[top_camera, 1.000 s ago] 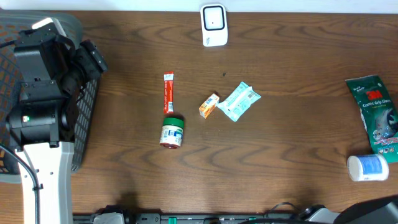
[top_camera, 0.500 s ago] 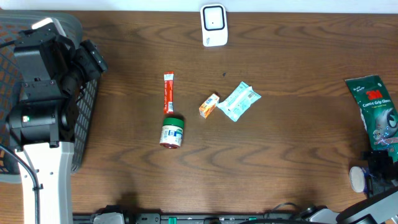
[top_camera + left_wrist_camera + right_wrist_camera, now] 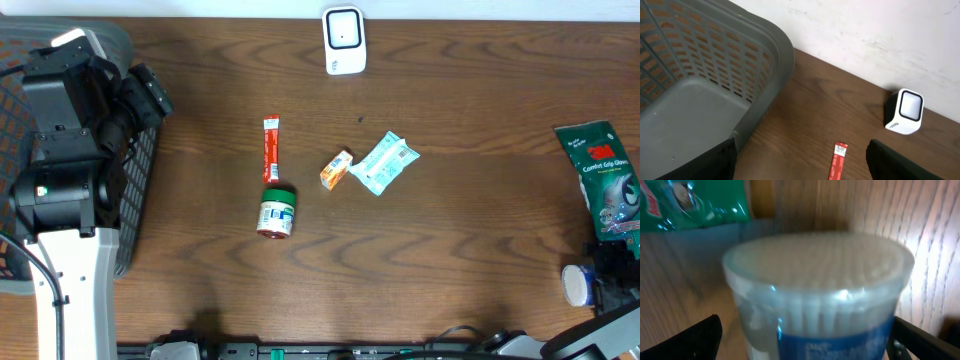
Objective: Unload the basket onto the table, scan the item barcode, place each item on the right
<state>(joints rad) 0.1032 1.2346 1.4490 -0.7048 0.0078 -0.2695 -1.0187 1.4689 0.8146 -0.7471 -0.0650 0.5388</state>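
A clear tub of cotton swabs with a blue label (image 3: 815,295) lies on its side at the table's near right edge (image 3: 574,285). My right gripper (image 3: 805,340) is open, and the tub lies between its two black fingers (image 3: 695,340). From overhead that gripper (image 3: 610,283) covers part of the tub. The white barcode scanner (image 3: 343,40) stands at the far edge of the table, also in the left wrist view (image 3: 905,111). My left gripper (image 3: 800,165) hangs open and empty by the basket's corner, high above the table (image 3: 150,95).
A grey basket (image 3: 740,60) fills the left side (image 3: 112,45). Mid-table lie a red sachet (image 3: 270,148), a green-lidded jar (image 3: 277,211), a small orange box (image 3: 337,169) and a pale teal packet (image 3: 384,163). A green 3M pack (image 3: 608,180) lies just beyond the tub.
My right gripper has come in from the near right corner and now straddles the swab tub, hiding part of it from overhead. The left arm has not moved.
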